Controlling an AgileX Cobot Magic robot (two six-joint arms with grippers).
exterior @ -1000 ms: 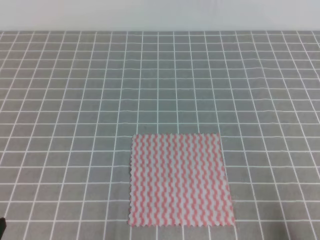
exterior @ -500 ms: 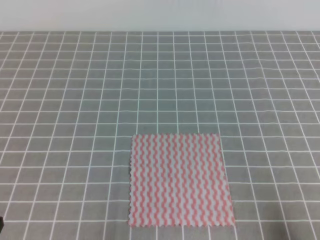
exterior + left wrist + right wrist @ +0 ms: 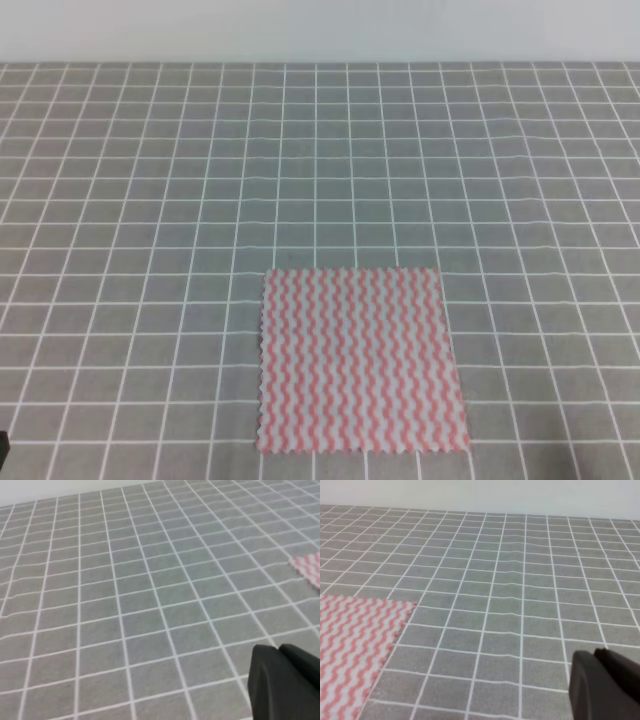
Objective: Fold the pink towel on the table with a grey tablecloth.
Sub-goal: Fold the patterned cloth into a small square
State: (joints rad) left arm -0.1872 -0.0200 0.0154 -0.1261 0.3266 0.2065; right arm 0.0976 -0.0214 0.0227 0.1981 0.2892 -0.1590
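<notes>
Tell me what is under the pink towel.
The pink towel lies flat, unfolded, on the table with a grey tablecloth. The gridded cloth surrounds it on every visible side. Whatever lies directly beneath is covered and cannot be seen.

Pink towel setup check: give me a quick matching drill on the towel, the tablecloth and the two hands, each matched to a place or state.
Things:
1. pink towel
2. grey tablecloth
3. left hand
4. right hand

Descriptions:
A. white grid lines, covers the table
B. dark tip at lower right, towel corner at the far right edge
C. lies flat, unfolded, wavy stripes
D. dark tip at lower right, towel at lower left

Pairs: 1-C, 2-A, 3-B, 4-D
</notes>
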